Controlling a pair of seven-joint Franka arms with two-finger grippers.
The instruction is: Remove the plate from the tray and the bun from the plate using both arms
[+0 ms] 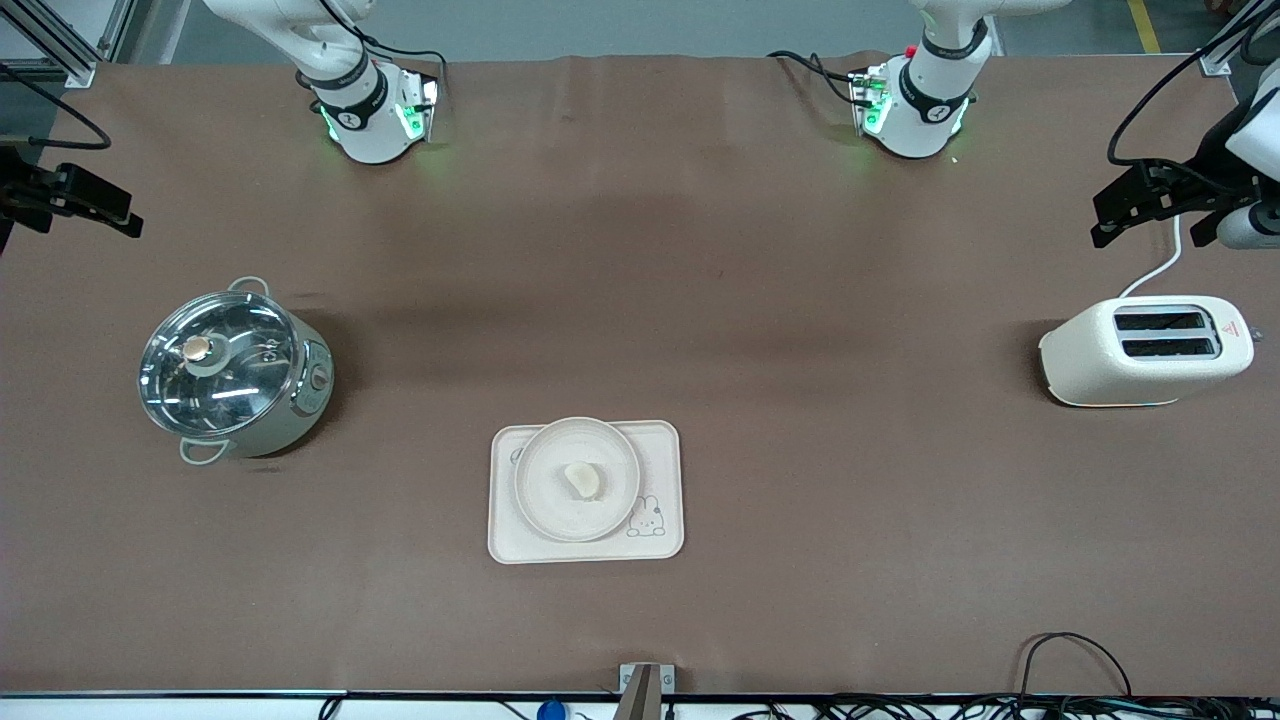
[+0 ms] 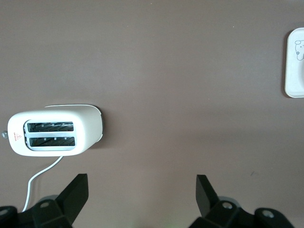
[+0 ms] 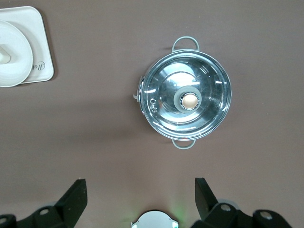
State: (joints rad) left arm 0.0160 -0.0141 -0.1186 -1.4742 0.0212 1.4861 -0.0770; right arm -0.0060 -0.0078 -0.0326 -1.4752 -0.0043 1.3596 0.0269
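Nothing's moved yet: bun [image 1: 583, 481] sits on the plate [image 1: 540, 500], plate on the tray [image 1: 660, 445], midway between your arms. Left gripper [image 2: 141, 195] hangs over the toaster's [image 1: 1145, 351] end, right gripper [image 3: 140, 195] over the pot's [image 1: 232, 371], both wide open, empty.

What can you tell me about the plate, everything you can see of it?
The plate is round, shallow and cream-white, plain, with a raised rim and a matte look, maybe ceramic or plastic. It lies flat on the tray, toward the edge farther from the front camera, covering part of the rabbit drawing. The bun sits near its middle. Neither gripper touches it.
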